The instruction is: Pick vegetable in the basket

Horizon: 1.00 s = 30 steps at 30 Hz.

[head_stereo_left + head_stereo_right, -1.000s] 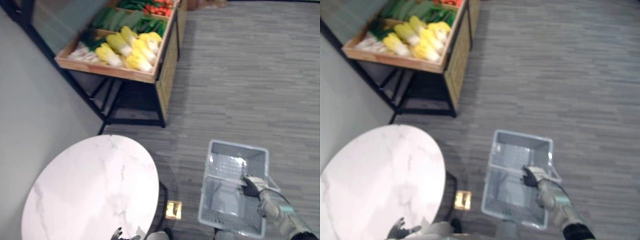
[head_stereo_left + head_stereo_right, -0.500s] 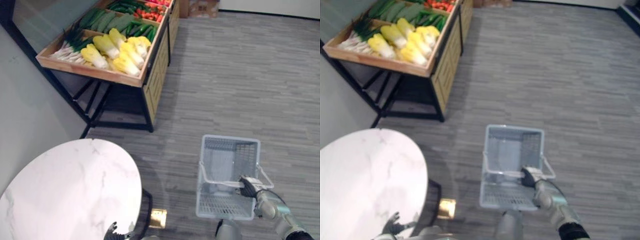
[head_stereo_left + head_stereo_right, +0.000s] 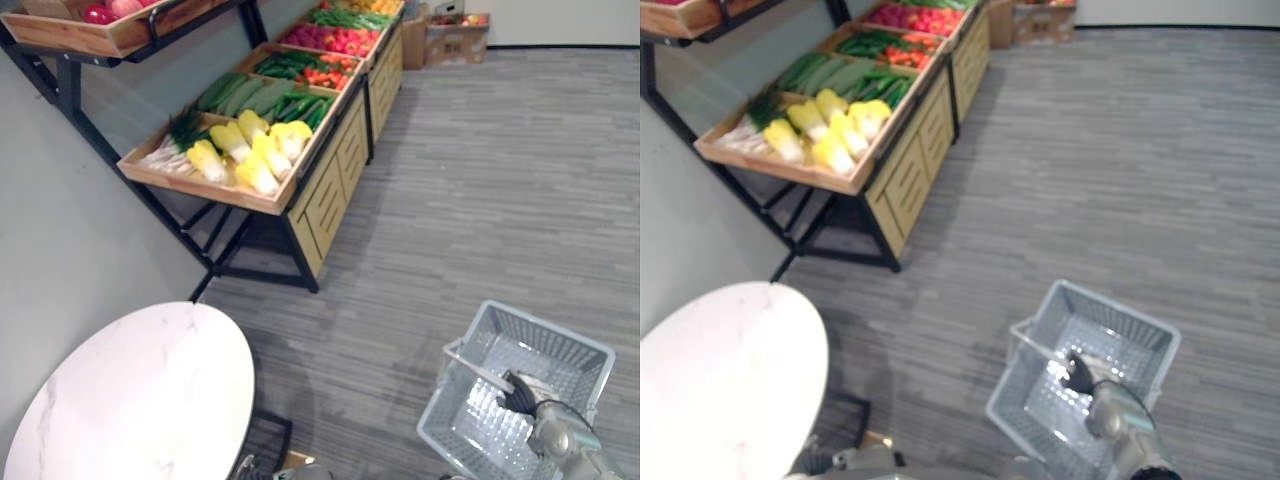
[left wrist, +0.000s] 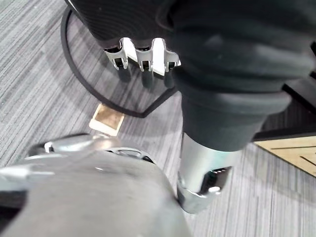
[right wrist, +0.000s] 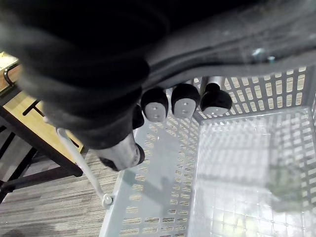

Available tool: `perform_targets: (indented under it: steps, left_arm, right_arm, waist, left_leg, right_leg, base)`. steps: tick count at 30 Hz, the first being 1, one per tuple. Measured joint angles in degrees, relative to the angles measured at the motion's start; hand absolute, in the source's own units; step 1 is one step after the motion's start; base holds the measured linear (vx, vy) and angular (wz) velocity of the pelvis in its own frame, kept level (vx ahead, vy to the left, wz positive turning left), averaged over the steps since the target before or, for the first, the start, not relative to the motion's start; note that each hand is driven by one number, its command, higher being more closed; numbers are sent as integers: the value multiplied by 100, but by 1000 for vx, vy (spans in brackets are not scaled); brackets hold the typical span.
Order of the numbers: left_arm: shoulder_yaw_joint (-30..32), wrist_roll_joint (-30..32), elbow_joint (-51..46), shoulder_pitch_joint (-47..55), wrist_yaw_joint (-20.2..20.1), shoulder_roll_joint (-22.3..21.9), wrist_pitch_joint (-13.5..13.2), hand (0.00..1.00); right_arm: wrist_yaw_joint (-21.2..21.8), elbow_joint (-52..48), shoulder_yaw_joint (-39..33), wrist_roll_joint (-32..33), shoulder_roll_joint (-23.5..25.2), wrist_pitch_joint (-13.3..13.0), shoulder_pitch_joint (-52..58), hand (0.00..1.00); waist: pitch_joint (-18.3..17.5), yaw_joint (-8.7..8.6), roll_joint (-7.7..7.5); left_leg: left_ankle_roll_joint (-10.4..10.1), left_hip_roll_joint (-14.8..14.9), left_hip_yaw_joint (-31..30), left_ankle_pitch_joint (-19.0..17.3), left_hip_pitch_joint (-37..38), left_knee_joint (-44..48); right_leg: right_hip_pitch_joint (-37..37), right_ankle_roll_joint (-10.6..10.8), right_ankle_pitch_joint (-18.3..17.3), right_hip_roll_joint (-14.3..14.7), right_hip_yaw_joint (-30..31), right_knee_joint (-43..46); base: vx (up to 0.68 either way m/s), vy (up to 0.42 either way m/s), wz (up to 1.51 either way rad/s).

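Right hand (image 3: 520, 396) curled tight round the thin wire handle (image 5: 81, 165) of one grey plastic lattice basket (image 5: 158, 187), which hangs empty below it. Left hand (image 4: 143, 52) low and idle; fully open. One round white marble table (image 3: 130, 400) off to the left. Far ahead-left, well apart: a wooden tray (image 3: 215, 192) with yellow-white cabbages (image 3: 255, 150), about six. They are probably light, leafy and easily bruised; grip the firm mid-body.

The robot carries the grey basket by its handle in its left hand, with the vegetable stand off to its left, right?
Not quite: it is the right hand that grips the handle of the basket, as the right wrist view shows. The vegetable stand is indeed off to its left.
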Motion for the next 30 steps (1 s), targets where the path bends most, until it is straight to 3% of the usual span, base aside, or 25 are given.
perform_targets:
  steps: [1, 2, 3, 4, 5, 7, 8, 10, 13, 14, 15, 16, 17, 18, 19, 20, 21, 22, 23, 25, 27, 28, 29, 30]
  left_arm:
    - [-2, 3, 0, -3, -5, 0, 1, 0]
    - [-10, 3, 1, -2, -7, -2, 2, 0]
    - [-19, 4, 12, 16, -11, 5, 6, 0]
    - [-16, 4, 20, -4, -10, 47, 22, 0]
    - [-18, 5, -33, -25, -7, 89, 18, 0]
    - [-19, 12, -96, -97, -7, 105, 19, 0]
    - [-18, 14, -96, -84, -9, 106, 30, 0]
    - [0, 17, -99, -58, -8, 121, 38, 0]
    - [83, 28, -79, 36, -33, 121, 40, 0]
    - [87, 48, -41, 39, -50, 120, 41, 0]
    - [87, 74, -27, 35, -53, 125, 46, 0]
    - [90, 86, -23, 94, -60, 151, 50, 0]
    - [77, 91, -3, 121, -73, 186, 57, 0]
    - [69, 107, 29, 107, -74, 180, 64, 0]
    - [56, 114, 37, 135, -81, 205, 72, 0]
    - [32, 113, 9, 132, -81, 297, 100, 0]
    - [20, 112, -20, 131, -80, 337, 108, 0]
    - [4, 112, -91, 135, -68, 432, 114, 0]
    - [-25, 112, -120, 153, -45, 507, 120, 0]
    - [-14, 112, -148, 138, -27, 524, 121, 0]
    - [-10, 109, -155, 21, -5, 492, 115, 0]
    - [4, 108, -165, -48, 6, 477, 112, 0]
    - [24, 102, -255, -118, 29, 459, 98, 0]
    - [24, 99, -277, -148, 32, 462, 86, 0]
  right_arm:
    - [-2, 5, 8, -1, -5, -2, -4, 100]
    - [-3, 6, 23, -1, -4, -4, -1, 100]
    - [-4, 18, 26, -3, -8, -3, 1, 100]
    - [-6, 53, 30, -4, 50, 2, 1, 100]
    - [-13, 57, 79, -4, 60, -31, 12, 100]
    - [-35, 56, 79, -2, 79, -53, -50, 100]
    - [-35, 57, 95, -2, 81, -52, -149, 100]
    - [-36, 59, 158, -1, 87, -52, -249, 100]
    - [-38, 56, 296, 5, 151, -69, -415, 100]
    - [-39, 58, 296, 12, 180, -92, -431, 100]
    - [-38, 63, 296, 12, 212, -90, -429, 100]
    - [-36, 87, 289, 12, 312, -90, -371, 100]
    - [-63, 141, 287, 5, 403, -103, -276, 100]
    - [-147, 128, 284, 2, 416, -114, -309, 100]
    - [-238, 112, 223, 1, 416, -82, -523, 100]
    - [-234, 196, 211, 4, 404, -40, -556, 100]
    - [-251, 258, 168, 3, 412, -32, -556, 100]
    - [-269, 347, -17, 16, 478, -17, -584, 100]
    - [-233, 355, -104, 56, 463, -41, -587, 100]
    - [-239, 354, -105, 76, 476, -49, -505, 100]
    - [-220, 374, -97, 157, 492, -53, -378, 100]
    - [-218, 398, -101, 174, 500, -50, -338, 100]
    - [-215, 517, -116, 176, 550, -32, -312, 100]
    - [-215, 522, -144, 177, 563, -29, -273, 100]
  waist:
    - [-3, 20, 5]
    - [-14, 51, 68]
    - [-37, 81, 153]
    - [-67, 83, 163]
    - [-84, 79, 44]
    - [-26, 166, -47]
    - [-3, 226, -56]
    - [18, 312, -51]
    - [40, 320, -101]
    - [41, 323, -118]
    - [33, 322, -154]
    - [-35, 308, -283]
    - [-112, 306, -427]
    - [-107, 316, -452]
    - [-100, 286, -532]
    - [-107, 269, -610]
    - [-86, 271, -653]
    - [-50, 265, -662]
    - [-38, 259, -706]
    - [-33, 226, -697]
    - [-2, 101, -618]
    - [23, 77, -579]
    - [70, -30, -506]
    - [81, -39, -487]
  left_leg:
    - [-22, -116, 33, 33, -37, -289]
    - [-57, -369, 96, 525, -85, -1154]
    - [164, -421, 163, 695, -79, -1526]
    - [227, -497, 133, 672, 19, -1633]
    - [207, -637, 92, 707, 68, -1763]
    - [238, -721, 75, 682, 57, -1750]
    - [340, -744, 97, 589, 38, -1597]
    - [323, -674, 156, 363, 7, -1224]
    - [346, -571, 287, 47, 6, -966]
    - [432, -578, 370, -98, -5, -923]
    - [465, -607, 410, -153, -17, -878]
    - [487, -731, 439, -300, -19, -836]
    - [502, -841, 430, -478, 76, -891]
    - [502, -857, 422, -533, 132, -835]
    - [528, -900, 419, -565, 241, -774]
    - [589, -966, 338, -648, 455, -788]
    - [598, -973, 235, -694, 599, -845]
    - [602, -966, 62, -707, 944, -1066]
    - [600, -933, -67, -707, 1259, -1307]
    - [588, -911, -219, -699, 1696, -1602]
    - [579, -837, -443, -693, 1857, -1672]
    - [577, -805, -501, -692, 1877, -1675]
    - [500, -724, -673, -690, 1906, -1676]
    - [431, -696, -757, -696, 1921, -1680]
  right_leg:
    - [8, 52, 20, -1, -7, 3]
    - [78, 189, -26, 33, -27, 11]
    - [131, 286, -77, 100, -39, 21]
    - [188, 315, -81, 74, -43, -15]
    - [316, 394, -35, 46, -72, -279]
    - [586, 546, 149, 108, -144, -776]
    - [806, 603, 287, 150, -176, -1099]
    - [1047, 631, 382, 190, -194, -1308]
    - [1150, 647, 324, 212, -84, -1332]
    - [1071, 689, 78, 140, -30, -1153]
    - [972, 772, -89, 49, 6, -959]
    - [814, 875, -307, -161, 16, -554]
    - [609, 1006, -378, -375, 73, 175]
    - [347, 1019, -393, -518, 199, 756]
    - [-149, 923, -213, -782, 488, 1966]
    - [-494, 760, 323, -984, 712, 2988]
    - [-658, 712, 779, -1028, 838, 3377]
    - [-916, 635, 974, -998, 1040, 4037]
    - [-1085, 343, 563, -900, 1068, 4232]
    - [-1293, 137, 141, -733, 874, 3876]
    - [-1465, 77, 92, -451, 741, 2552]
    - [-1479, 124, 125, -351, 788, 2053]
    - [-1468, 369, 332, -124, 1096, 699]
    - [-1450, 450, 485, -86, 1246, 180]
  base:
    - [184, 162, 6]
    - [241, 220, -1]
    - [267, 222, 10]
    - [202, 138, 35]
    - [205, 93, 45]
    - [170, 72, 34]
    - [87, 33, 19]
    - [77, 22, 5]
    - [75, 6, -15]
    - [71, 20, -13]
    - [98, 68, -1]
    - [193, 95, 6]
    - [232, 102, 10]
    - [292, 120, 12]
    - [358, 163, 25]
    - [302, 142, 33]
    - [402, 109, 52]
    - [289, 40, 55]
    - [408, 47, 55]
    - [333, -3, 48]
    - [342, -97, 73]
    - [397, -197, 98]
    - [332, -207, 82]
    - [364, -266, 96]
